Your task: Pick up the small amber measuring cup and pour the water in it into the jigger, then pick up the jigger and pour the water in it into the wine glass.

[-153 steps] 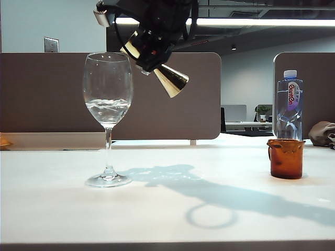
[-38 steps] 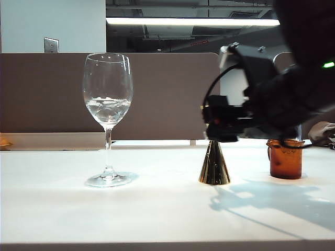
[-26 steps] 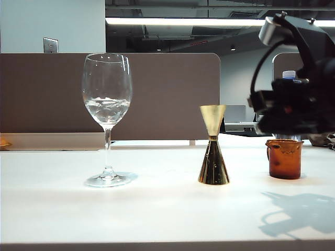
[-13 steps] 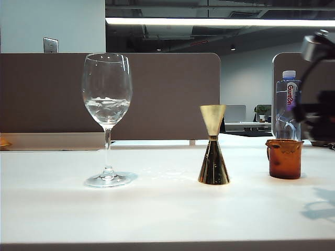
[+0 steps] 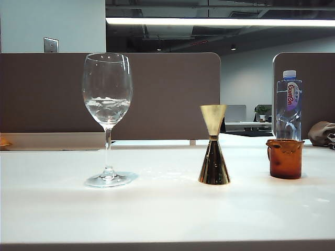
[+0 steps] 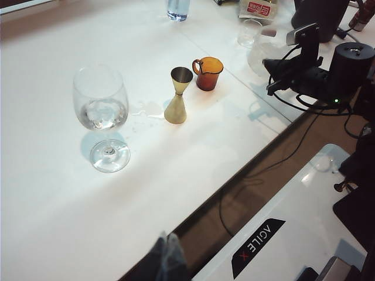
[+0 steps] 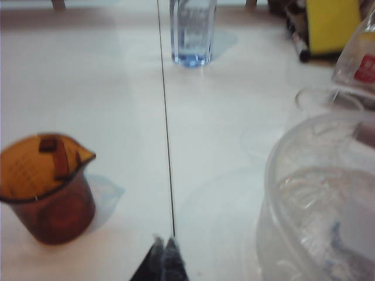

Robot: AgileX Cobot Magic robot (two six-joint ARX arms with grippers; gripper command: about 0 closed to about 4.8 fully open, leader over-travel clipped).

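The wine glass (image 5: 107, 117) stands on the left of the white desk (image 5: 157, 214) with water (image 5: 107, 111) in its bowl. The jigger (image 5: 213, 145) is upright mid-desk, the small amber measuring cup (image 5: 285, 158) right of it. Both grippers — left gripper (image 6: 166, 257), right gripper (image 7: 163, 257) — hang clear, jaws pressed together, nothing held.
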